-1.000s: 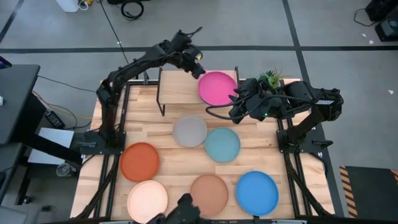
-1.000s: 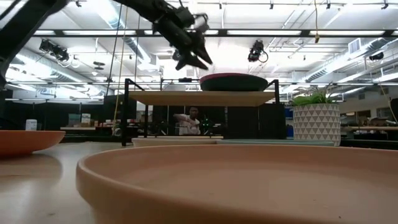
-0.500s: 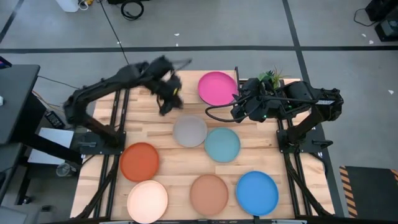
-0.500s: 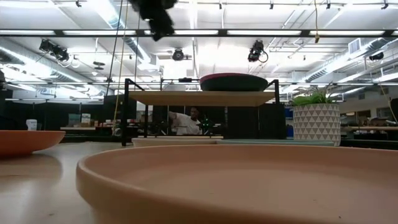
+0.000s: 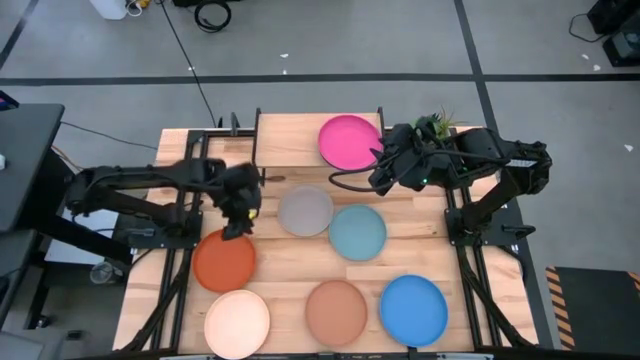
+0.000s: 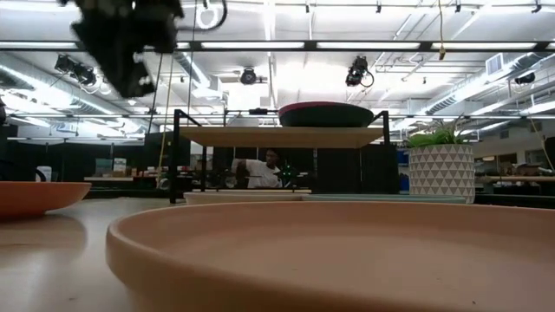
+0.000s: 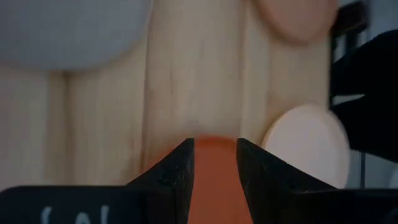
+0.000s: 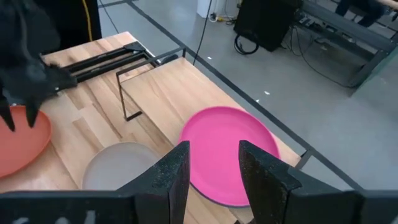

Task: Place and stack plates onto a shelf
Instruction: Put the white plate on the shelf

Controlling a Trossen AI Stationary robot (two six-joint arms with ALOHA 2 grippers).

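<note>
- On top of the shelf (image 5: 300, 141) sat just two plates, the pink plate (image 5: 350, 141) on a dark green one, at the end nearest the right gripper (image 5: 381, 172). The other end of the shelf was bare wood.
- Under the shelf's front edge, on the big wooden table (image 5: 180, 300), lay the grey plate (image 5: 305, 211). The teal plate (image 5: 357, 232) lay right beside it, and their rims looked like they touched.
- Farther from the shelf, the orange plate (image 5: 224, 260) lay near the table's left side.
- Farthest from the shelf, three plates lay in a row: the cream plate (image 5: 237, 321), the tan plate (image 5: 336, 313) and the bright blue plate (image 5: 413, 309).
- Nothing was piled on any plate on the big table.
- Off the shelf's front left corner, the left gripper (image 5: 240, 212) hung over the shelf-side edge of the orange plate. Its two fingers (image 7: 173, 176) were spread a little, with nothing between them.
- Beside the shelf's right end, the right gripper waited close to the pink plate. Its fingers (image 8: 173, 173) were apart and held nothing.
- Behind the right gripper, a small plant in a white pot (image 6: 441, 172) stood off the shelf's right end.
</note>
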